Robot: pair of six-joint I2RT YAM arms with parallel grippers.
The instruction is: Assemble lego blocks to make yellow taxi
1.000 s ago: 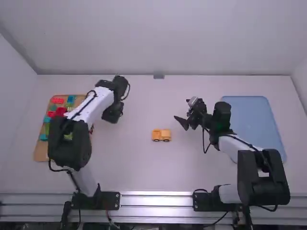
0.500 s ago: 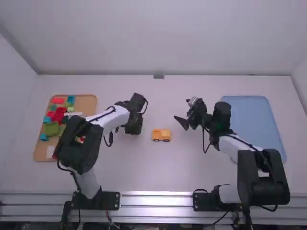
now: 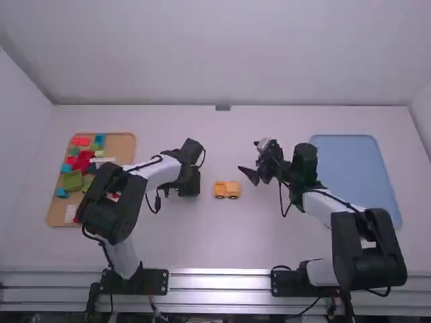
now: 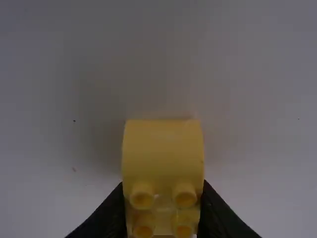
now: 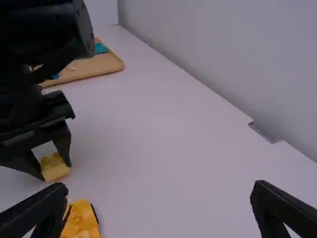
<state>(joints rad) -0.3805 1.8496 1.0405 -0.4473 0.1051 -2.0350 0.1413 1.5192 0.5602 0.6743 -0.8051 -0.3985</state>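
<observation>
While car (image 3: 227, 190) stands, left tool (image 3: 189, 186) grips block (image 4: 163, 151)

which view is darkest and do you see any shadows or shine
Left wrist view is darkest, with a soft shadow on the table around the yellow block; high view has the table brightly and fairly evenly lit, with pale shine along the metal rail; right wrist view is bright too.
</observation>
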